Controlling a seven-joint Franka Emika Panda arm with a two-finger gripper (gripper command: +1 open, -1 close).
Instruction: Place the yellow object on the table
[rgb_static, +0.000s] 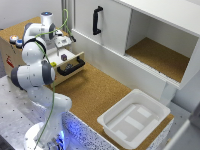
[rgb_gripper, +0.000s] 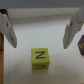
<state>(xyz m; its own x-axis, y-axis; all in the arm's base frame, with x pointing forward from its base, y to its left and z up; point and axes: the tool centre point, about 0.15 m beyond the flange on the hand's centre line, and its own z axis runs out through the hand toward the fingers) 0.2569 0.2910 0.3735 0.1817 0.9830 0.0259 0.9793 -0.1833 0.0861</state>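
The yellow object (rgb_gripper: 39, 58) is a small yellow cube with a dark mark on top. It lies on the white floor of the open drawer (rgb_static: 67, 59) of the wooden box. In the exterior view it is a tiny yellow spot (rgb_static: 53, 64). My gripper (rgb_gripper: 40, 45) is open and empty above the drawer, its fingers (rgb_gripper: 9, 32) spread wide on either side of the cube and not touching it. In the exterior view the gripper (rgb_static: 61, 47) hangs over the drawer. The cork table (rgb_static: 95, 92) stretches out in front of the drawer.
A small dark purple piece (rgb_gripper: 80, 46) lies in the drawer beside the cube. The drawer has a black handle (rgb_static: 70, 67). Coloured round buttons (rgb_static: 15, 40) sit on the box top. A white bin (rgb_static: 134, 117) stands on the table. A white cabinet with a cork-floored recess (rgb_static: 160, 57) is behind.
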